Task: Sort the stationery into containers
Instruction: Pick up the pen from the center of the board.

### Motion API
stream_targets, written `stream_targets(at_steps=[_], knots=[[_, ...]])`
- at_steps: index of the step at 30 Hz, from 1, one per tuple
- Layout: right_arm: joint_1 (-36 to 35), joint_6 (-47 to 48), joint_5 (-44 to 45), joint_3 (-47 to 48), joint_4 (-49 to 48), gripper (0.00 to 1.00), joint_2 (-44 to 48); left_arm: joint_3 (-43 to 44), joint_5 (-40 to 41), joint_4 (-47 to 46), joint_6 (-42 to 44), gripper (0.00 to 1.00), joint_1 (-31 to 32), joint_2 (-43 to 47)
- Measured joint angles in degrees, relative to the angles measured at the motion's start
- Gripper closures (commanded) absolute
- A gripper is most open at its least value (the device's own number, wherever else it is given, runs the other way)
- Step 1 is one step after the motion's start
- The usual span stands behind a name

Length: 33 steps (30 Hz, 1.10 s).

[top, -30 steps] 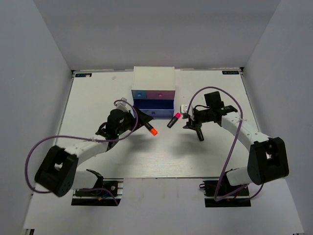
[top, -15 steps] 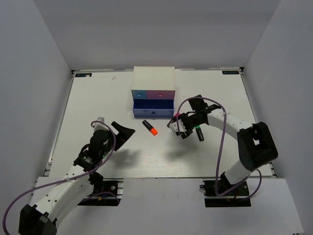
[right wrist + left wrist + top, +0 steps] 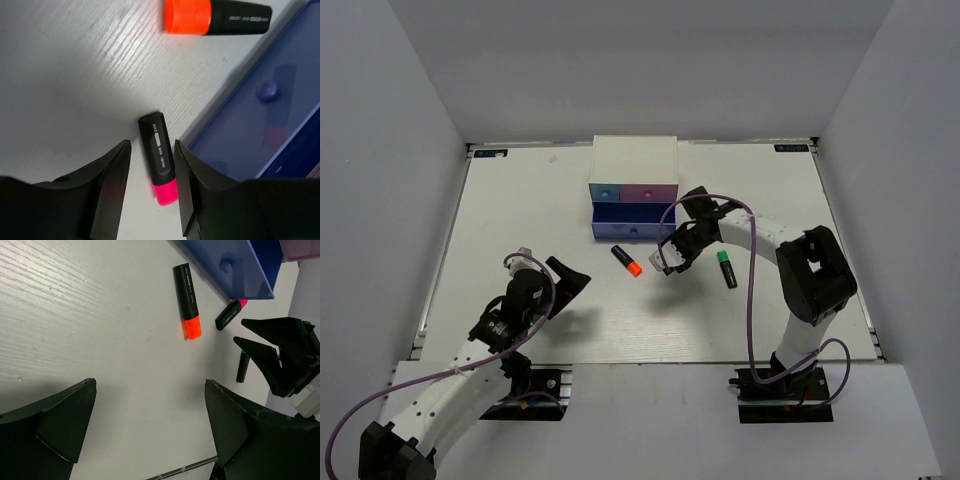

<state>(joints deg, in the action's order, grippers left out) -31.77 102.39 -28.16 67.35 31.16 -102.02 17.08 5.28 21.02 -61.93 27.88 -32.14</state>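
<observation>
A pink-capped marker (image 3: 160,157) lies on the table by the front of the pulled-out wide blue drawer (image 3: 265,115). My right gripper (image 3: 152,145) straddles it, jaws open with a thin gap on each side. In the top view that gripper (image 3: 670,256) covers the pink marker. An orange-capped marker (image 3: 627,260) lies just left of it, and a green-capped one (image 3: 726,268) to its right. My left gripper (image 3: 570,278) hangs wide open and empty over bare table, well short of the orange marker (image 3: 188,302). The white cabinet (image 3: 633,158) stands behind the markers.
Two small upper drawers, blue (image 3: 610,190) and pink (image 3: 655,190), are shut in the cabinet. The wide drawer (image 3: 633,226) juts toward the markers. Grey walls enclose the table on three sides. The left wrist view also takes in the right gripper (image 3: 275,357).
My left arm drew back toward the near left and opened fully. My right gripper swung left over the pink marker and narrowed its jaws, leaving the green marker lying bare.
</observation>
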Motion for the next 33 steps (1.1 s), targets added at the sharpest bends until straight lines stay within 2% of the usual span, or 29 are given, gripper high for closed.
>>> stream_targets(at_steps=[11,33], knots=[[-0.63,3.06,6.97,0.37,0.39,0.49,-2.14,0.00,0.00,0.00,0.59,0.00,0.00,0.00],[-1.44,7.15,11.41,7.26,4.94,0.48,-8.37,0.00,-0.04,-0.02,0.63,0.00,0.00,-0.07]])
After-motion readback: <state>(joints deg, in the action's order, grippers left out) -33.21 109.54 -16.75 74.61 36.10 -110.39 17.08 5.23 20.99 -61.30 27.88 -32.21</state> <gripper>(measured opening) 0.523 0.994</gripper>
